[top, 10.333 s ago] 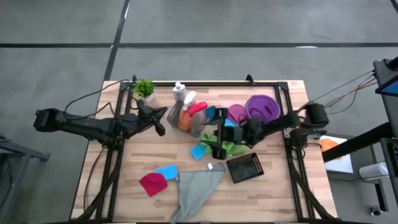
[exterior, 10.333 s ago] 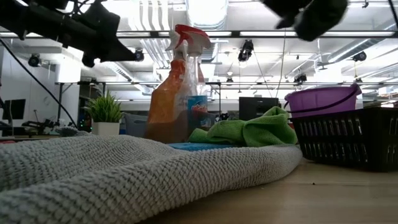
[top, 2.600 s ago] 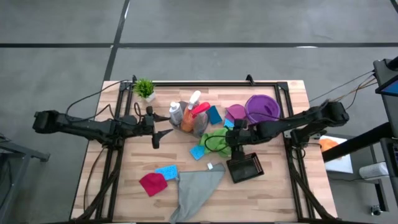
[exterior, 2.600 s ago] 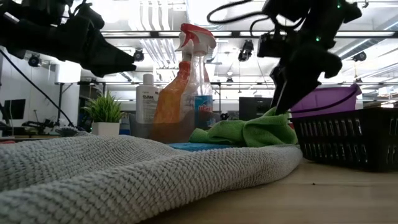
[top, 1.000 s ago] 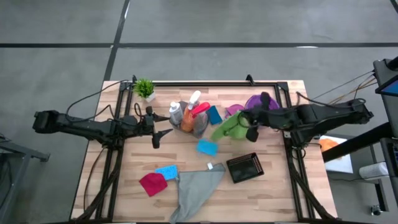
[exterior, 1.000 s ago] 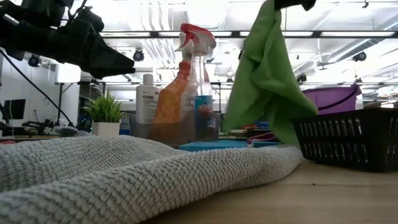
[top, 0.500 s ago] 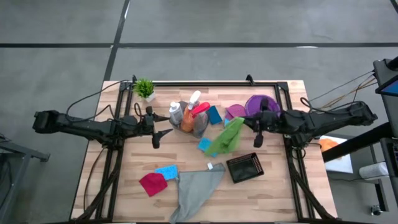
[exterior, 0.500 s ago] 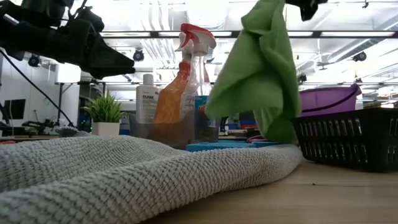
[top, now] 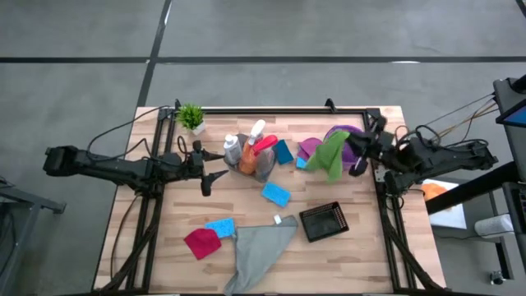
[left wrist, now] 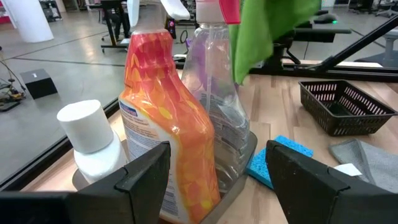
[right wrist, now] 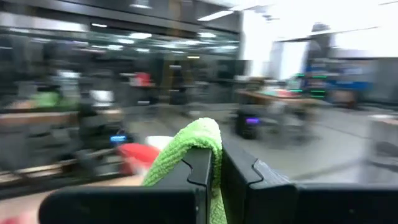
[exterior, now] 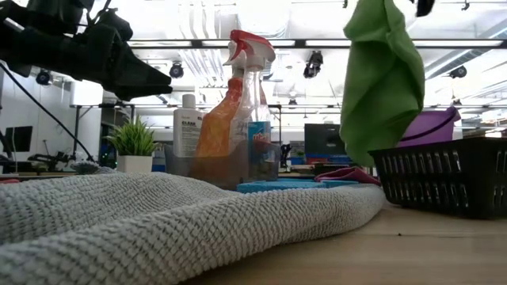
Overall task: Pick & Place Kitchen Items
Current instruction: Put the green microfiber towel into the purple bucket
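Observation:
My right gripper point(top: 355, 154) is shut on a green cloth point(top: 329, 154), held high beside the purple bowl point(top: 343, 134) at the far right; the low view shows the cloth point(exterior: 384, 79) hanging. A clear tray point(top: 246, 168) holds a white bottle point(left wrist: 93, 143), an orange-and-white bottle point(left wrist: 165, 124) and a pink-trigger spray point(left wrist: 217, 93). My left gripper point(top: 215, 174) stands open just left of the tray, touching nothing. Blue sponges point(top: 276, 194) point(top: 219, 226), a magenta cloth point(top: 201, 242) and a grey cloth point(top: 259, 251) lie flat on the table. My right gripper pinches a bunched top fold of the green cloth point(right wrist: 198, 135) between its two fingers point(right wrist: 200, 163). The fingers come about level from the table's right side. The cloth hangs slack below them, its lower end point(exterior: 363, 158) clear of the table.
A black mesh basket point(top: 322, 220) sits near the right front. A small potted plant point(top: 191, 117) stands at the far left. Another blue sponge point(top: 283, 152) and a magenta cloth point(top: 310, 148) lie between the tray and the bowl. Dark frame rails point(top: 271, 109) border the table.
My right gripper has carried the green cloth toward the table's right edge and the purple bowl, tipping its fingers upward. The cloth has swung along below it, still clear of the table. The blue sponge beneath it lies uncovered.

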